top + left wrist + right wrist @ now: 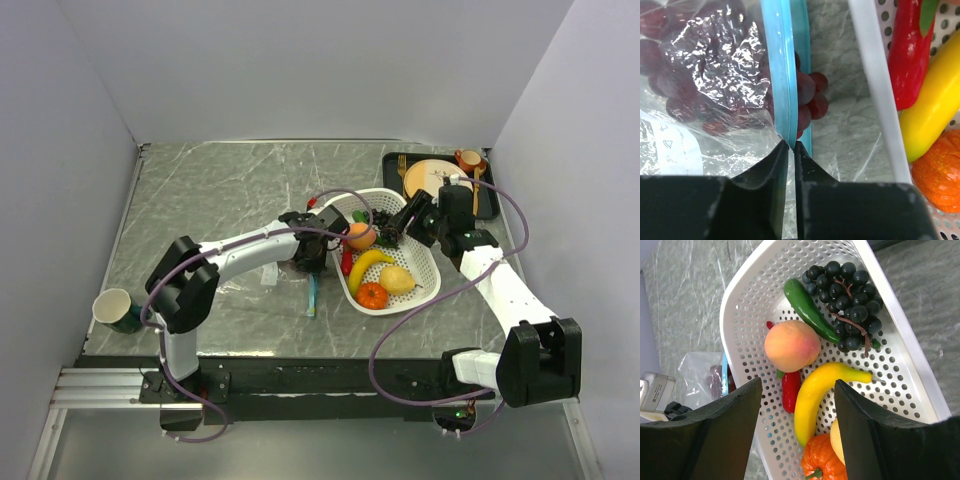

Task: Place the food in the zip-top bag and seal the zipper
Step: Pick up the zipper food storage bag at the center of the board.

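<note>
Grey marble [220, 190] bears a crinkly bag [715, 65]; left hand [791, 146] pinches its teal zipper [782, 65], right hand [797, 385] gapes empty

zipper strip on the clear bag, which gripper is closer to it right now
Left. The left gripper is pinched on the zipper at the mouth of the bag. The right gripper hangs open over the white basket, beside the bag, not touching the strip.

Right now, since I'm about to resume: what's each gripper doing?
Left gripper: closed on the thin teal-blue zipper strip of the clear plastic bag.
Right gripper: open, holding nothing.
</note>
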You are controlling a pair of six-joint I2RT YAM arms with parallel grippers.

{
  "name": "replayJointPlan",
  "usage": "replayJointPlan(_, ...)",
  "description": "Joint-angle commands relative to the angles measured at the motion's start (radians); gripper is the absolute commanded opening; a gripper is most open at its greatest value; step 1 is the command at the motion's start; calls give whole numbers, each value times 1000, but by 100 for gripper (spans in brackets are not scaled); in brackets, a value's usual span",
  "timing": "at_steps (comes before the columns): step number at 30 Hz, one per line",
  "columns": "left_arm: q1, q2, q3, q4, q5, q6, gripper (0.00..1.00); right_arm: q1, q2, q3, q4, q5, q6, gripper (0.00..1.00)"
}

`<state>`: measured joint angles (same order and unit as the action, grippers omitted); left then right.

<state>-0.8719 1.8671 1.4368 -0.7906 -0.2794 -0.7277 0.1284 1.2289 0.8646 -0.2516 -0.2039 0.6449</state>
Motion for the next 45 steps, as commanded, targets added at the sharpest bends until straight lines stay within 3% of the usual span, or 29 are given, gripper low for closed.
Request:
replayJointPlan(1, 8, -42, -6, 4, -24, -6, 11, -9, -6, 7, 18, -12, -17, 67)
replayJointPlan(8, 8, -88, -1, -12, -37, -7, 1, -9, 0, 11, 18, -31, -22, 67)
replayJointPlan(16, 42, -255, 42, -41, -83, -10, 1, -4, 24, 2, 80, -182, -19, 66)
replayJointPlan(21, 119, -360, 19, -29, -87, -9, 1, 30, 44, 14, 118, -255, -19, 66)
replayJointPlan(32, 217, -442, -125, 25, -49, 2, 1, 332, 190, 80, 181, -310, 48, 66)
replayJointPlan(40, 238, -462, -180, 71, -11, 11, 1, 450, 264, 162, 135, -290, -16, 62)
replayJointPlan(45, 240, -460, -193, 93, 3, 20, 1, 516, 313, 160, 130, -194, -7, 61)
